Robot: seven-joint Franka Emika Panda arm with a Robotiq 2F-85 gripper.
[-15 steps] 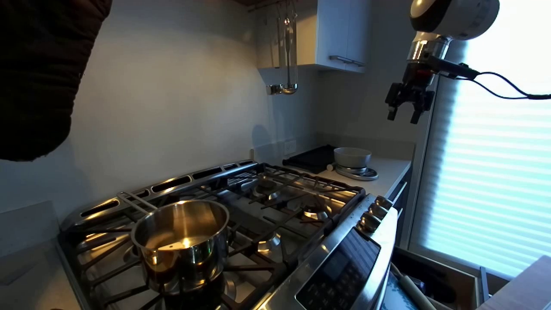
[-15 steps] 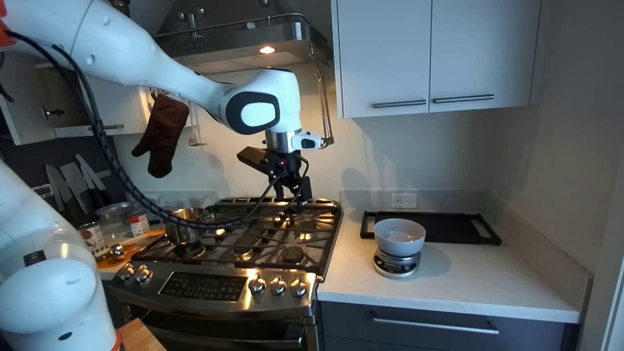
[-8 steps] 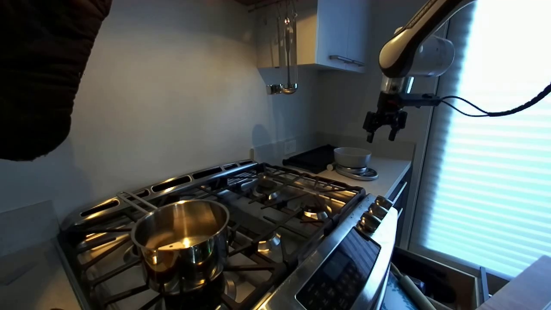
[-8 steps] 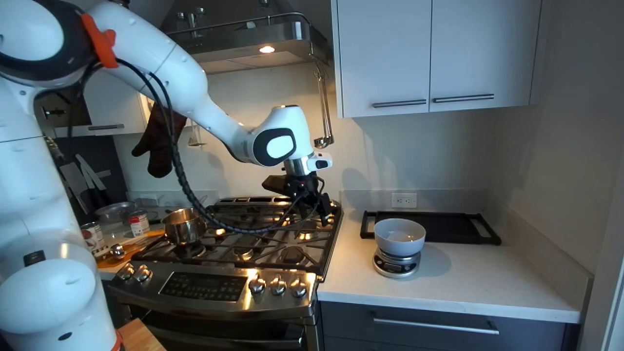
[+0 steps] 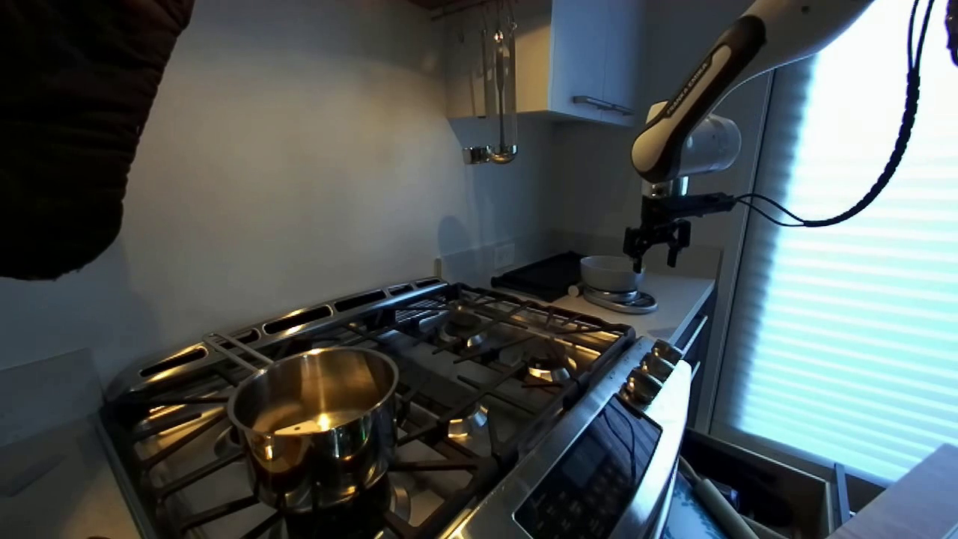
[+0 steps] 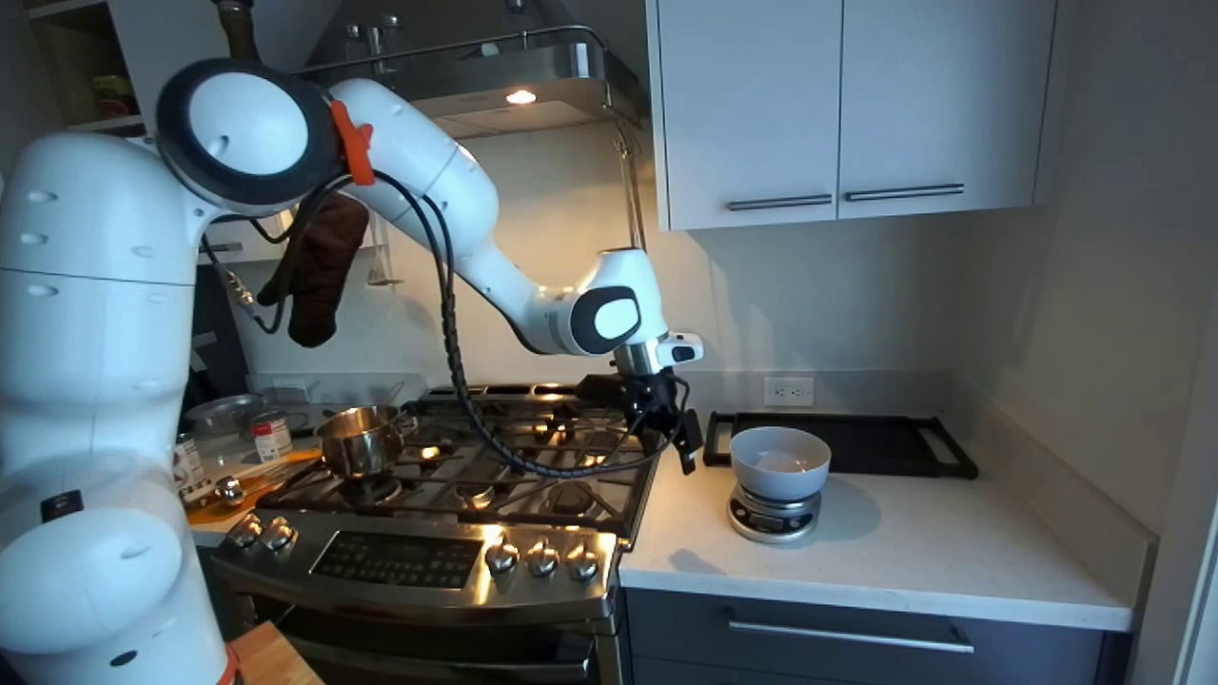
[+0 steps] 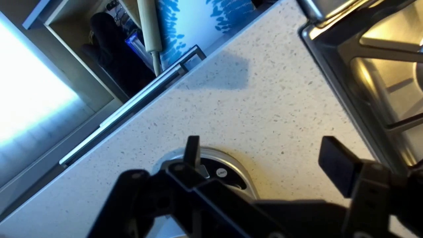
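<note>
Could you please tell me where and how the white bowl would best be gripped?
I'd probably grip the white bowl by its rim on the side facing the gas stove, nearest the pincer, coming straight down to straddle it. The bowl stands upright and open on the kitchen scale, and looks wider than the pincer's spread.

The fingers [image 7: 338, 167] look matt. The countertop [image 7: 271, 112] looks like smooth, speckled stone. Near its back edge, the tray [image 6: 837, 445] is matt; nearer its edge by the stove [image 6: 409, 595], the bowl [image 6: 780, 464] is glossy, the scale [image 6: 778, 514] shiny metal with glossy plastic. Beyond that edge, the 5 knobs [image 6: 542, 559] and pot [image 6: 357, 445] are polished metal, the grates [image 7: 380, 53] matt.
</note>
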